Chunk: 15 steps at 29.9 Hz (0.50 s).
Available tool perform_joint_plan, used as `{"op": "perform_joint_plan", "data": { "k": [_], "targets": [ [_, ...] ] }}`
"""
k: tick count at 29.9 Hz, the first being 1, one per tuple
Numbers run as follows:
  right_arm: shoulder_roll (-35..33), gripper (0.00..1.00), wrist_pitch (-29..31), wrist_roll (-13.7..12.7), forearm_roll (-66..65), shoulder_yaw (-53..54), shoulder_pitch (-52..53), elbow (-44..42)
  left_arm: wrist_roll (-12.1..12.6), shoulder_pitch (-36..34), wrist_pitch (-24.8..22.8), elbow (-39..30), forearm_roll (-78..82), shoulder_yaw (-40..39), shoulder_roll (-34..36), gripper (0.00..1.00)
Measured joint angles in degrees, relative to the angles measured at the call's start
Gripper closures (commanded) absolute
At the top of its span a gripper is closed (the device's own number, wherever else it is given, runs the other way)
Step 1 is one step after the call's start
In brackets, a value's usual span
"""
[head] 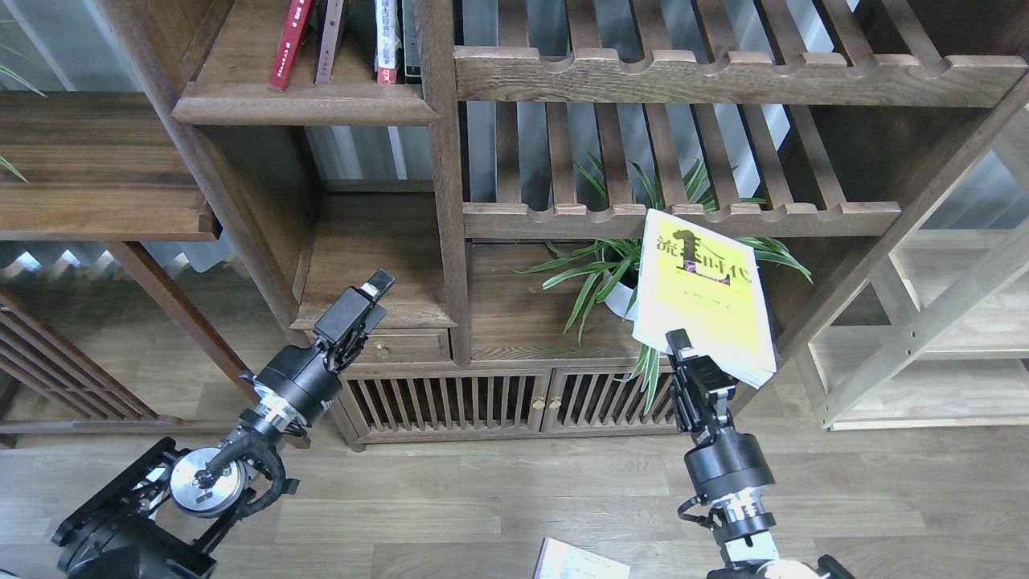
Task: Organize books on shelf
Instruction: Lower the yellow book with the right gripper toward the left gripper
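Note:
My right gripper is shut on the lower left edge of the thick yellow-green book with black characters, held tilted in front of the cabinet and the plant. My left gripper is empty, near the small drawer; I cannot tell its state. The dark-brown shelf with a rounded front edge is at the upper left and holds thin upright spines. A corner of a pale book lies on the floor at the bottom edge. The red book is on the upper left shelf.
A potted spider plant stands on the low cabinet behind the held book. Slatted notched racks span the upper right. Pale light-wood shelving is at the right. A dark side table is at the left.

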Motion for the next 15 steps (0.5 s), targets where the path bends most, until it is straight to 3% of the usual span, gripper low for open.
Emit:
{"op": "perform_joint_plan", "data": {
  "k": [15],
  "targets": [
    [5.5,0.99,0.0,-0.2,-9.3,-7.7,-4.2,0.0,0.1,6.6,0.0,-3.1,-3.2,5.5,-1.8,0.05]
  ]
}}
